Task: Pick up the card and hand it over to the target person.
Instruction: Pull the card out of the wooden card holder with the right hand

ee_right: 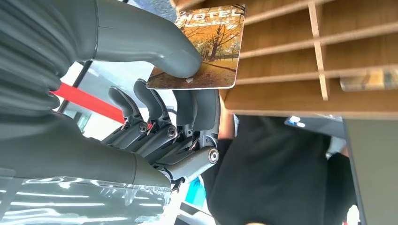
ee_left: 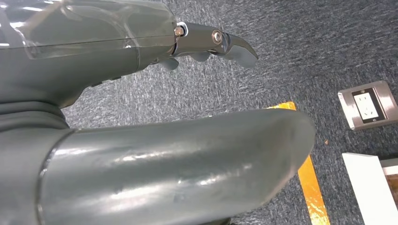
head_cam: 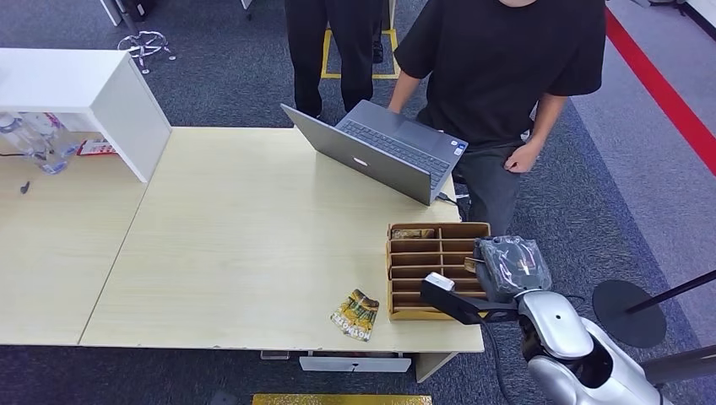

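Right hand [head_cam: 510,266] sits at the right edge of the wooden slotted card box [head_cam: 437,229], at about 4 o'clock on the light wood table [head_cam: 236,245]. In the right wrist view the thumb [ee_right: 155,44] presses a hotel key card [ee_right: 202,49] with an autumn-tree print against the fingers [ee_right: 199,105], so the card is pinched, lifted just outside the box's dividers. A small stack of similar cards [head_cam: 355,315] lies flat on the table at 9 o'clock from the box, near the front edge. An open grey laptop [head_cam: 380,150] stands at 12 o'clock from the box. A person in a black T-shirt [head_cam: 507,59] stands behind the laptop. Left hand [ee_left: 141,47] hangs over grey carpet, fingers loosely extended, holding nothing.
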